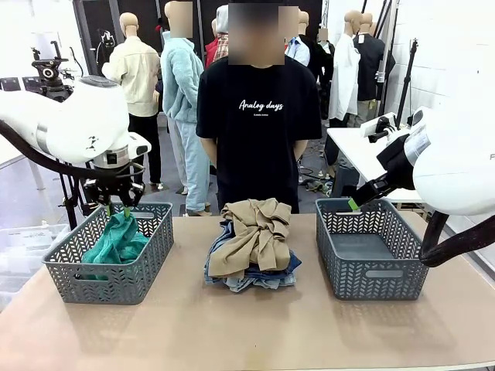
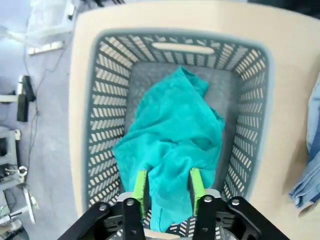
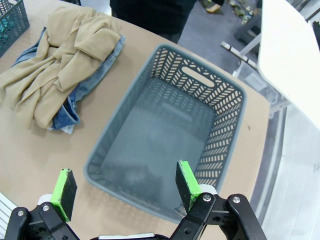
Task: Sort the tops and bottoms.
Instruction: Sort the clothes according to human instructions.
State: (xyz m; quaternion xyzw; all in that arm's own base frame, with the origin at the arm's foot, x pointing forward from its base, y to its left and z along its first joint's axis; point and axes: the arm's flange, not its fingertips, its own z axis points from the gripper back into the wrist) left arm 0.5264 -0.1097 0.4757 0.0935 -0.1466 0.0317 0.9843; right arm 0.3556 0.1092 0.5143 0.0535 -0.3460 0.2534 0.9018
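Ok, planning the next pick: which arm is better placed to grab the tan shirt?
Probably right: the right gripper hangs open over the grey basket beside the tan shirt; the left gripper has the teal top between its jaws.

Teal-green top heaped in the left basket, one end peaked up. Tan shirt crumpled atop the blue denim bottoms, mid-bench.

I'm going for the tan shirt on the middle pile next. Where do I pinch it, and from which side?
Pinch the raised bunched fold at the top of the tan shirt, coming straight down from above. It lies draped over the denim bottoms, so a high pinch should catch shirt only.
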